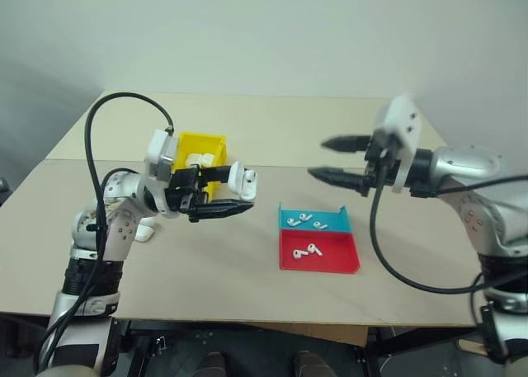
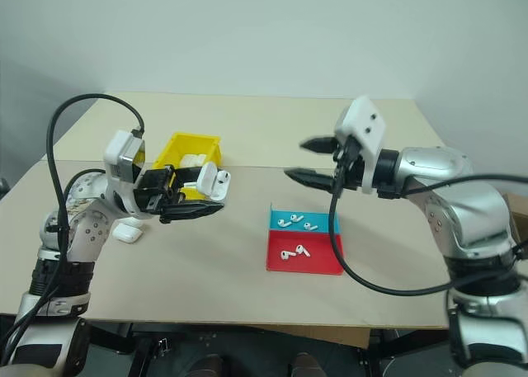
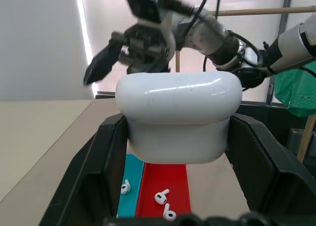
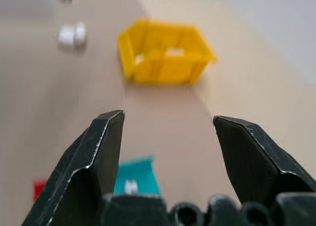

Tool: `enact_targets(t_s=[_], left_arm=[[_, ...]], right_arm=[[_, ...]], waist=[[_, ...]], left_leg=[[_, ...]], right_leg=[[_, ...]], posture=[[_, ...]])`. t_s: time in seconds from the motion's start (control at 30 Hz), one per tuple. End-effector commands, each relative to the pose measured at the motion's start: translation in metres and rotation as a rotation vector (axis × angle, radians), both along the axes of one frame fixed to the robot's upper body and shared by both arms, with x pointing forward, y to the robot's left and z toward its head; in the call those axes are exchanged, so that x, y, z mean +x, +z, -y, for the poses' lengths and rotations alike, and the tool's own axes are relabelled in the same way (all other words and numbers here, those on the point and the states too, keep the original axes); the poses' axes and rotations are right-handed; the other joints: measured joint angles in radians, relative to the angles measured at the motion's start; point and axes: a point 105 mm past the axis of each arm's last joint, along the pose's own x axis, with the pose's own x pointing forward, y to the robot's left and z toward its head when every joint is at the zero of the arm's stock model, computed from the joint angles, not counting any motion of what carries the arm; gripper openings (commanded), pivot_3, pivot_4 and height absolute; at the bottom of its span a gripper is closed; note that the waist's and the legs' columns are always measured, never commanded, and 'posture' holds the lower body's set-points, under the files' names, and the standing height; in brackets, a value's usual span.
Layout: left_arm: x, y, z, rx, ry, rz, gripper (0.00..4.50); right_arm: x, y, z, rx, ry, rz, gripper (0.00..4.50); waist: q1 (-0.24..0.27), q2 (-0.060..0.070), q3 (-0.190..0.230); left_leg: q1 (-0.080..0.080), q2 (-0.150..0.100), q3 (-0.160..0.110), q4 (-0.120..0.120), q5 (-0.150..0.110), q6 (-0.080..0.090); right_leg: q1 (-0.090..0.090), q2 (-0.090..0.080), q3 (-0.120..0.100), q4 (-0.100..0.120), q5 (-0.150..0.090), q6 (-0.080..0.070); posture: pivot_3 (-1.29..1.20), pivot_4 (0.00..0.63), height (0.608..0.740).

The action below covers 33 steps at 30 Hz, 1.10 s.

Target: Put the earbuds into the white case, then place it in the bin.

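My left gripper is shut on a white case, held above the table just in front of the yellow bin; the case sits between the black fingers in the left wrist view. My right gripper hangs open and empty in the air, above and behind the tray, pointing toward the left gripper. Several tiny white earbuds lie loose on the tray's blue and red parts. Whether the held case's lid is open I cannot tell.
The flat red-and-blue tray lies at the table's middle right. White cases rest inside the bin. Another white case lies on the table under my left arm. A black cable loops over that arm.
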Motion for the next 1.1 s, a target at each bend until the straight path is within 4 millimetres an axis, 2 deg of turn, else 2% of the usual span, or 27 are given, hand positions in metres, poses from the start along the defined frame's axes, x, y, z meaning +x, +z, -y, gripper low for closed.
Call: enact_targets(t_s=[0.03,0.17,0.27,0.37,0.43,0.87,1.1], left_arm=[[-0.012,0.007,0.004,-0.016,-0.029,0.056,2.78],[-0.016,0.006,0.002,-0.029,-0.007,0.059,2.78],[-0.020,0.005,-0.001,-0.028,0.007,0.061,2.78],[-0.023,0.005,-0.003,-0.031,0.028,0.065,2.78],[-0.025,0.005,-0.004,-0.031,0.034,0.067,2.78],[-0.029,0.007,-0.007,-0.020,0.065,0.078,2.78],[-0.029,0.007,-0.008,-0.017,0.074,0.080,2.78]], right_arm=[[0.021,-0.023,0.001,-0.305,0.119,0.019,3.49],[0.043,-0.050,0.003,-0.562,0.195,0.014,3.49],[0.051,-0.061,0.003,-0.656,0.244,0.017,3.49],[0.059,-0.070,0.003,-0.708,0.254,0.007,2.89],[0.063,-0.075,0.002,-0.732,0.258,0.014,2.24],[0.062,-0.097,0.000,-0.791,0.329,-0.017,2.24],[0.063,-0.102,-0.001,-0.786,0.328,-0.021,2.24]], waist=[[-0.009,0.000,0.000],[-0.018,0.001,0.001],[-0.018,0.001,0.002],[-0.015,0.001,0.003],[-0.014,0.001,0.004],[-0.016,0.001,0.004],[-0.018,0.001,0.004]], left_leg=[[0.000,0.000,0.000,0.000,0.000,0.000],[0.000,0.000,0.000,0.000,0.000,0.000],[-0.001,0.000,0.000,0.000,0.000,0.000],[-0.001,0.000,0.000,0.000,0.000,0.000],[-0.001,0.000,0.000,0.000,0.000,0.000],[0.000,0.000,-0.001,0.000,0.000,-0.001],[0.001,0.000,-0.001,0.000,0.000,-0.001]], right_leg=[[0.000,0.000,0.001,0.001,0.000,0.000],[-0.001,0.000,0.000,0.001,0.000,0.000],[-0.001,0.000,0.000,0.001,0.000,0.000],[-0.001,0.000,0.000,0.001,0.000,0.000],[-0.001,0.000,0.000,0.002,0.000,-0.001],[0.000,0.000,-0.001,0.003,0.000,-0.001],[0.000,0.000,0.000,0.003,0.000,-0.001]], posture=[[0.00,0.150,0.740],[0.00,0.150,0.740],[0.00,0.150,0.740],[0.00,0.150,0.740],[0.00,0.150,0.740],[0.00,0.150,0.740],[0.00,0.150,0.740]])
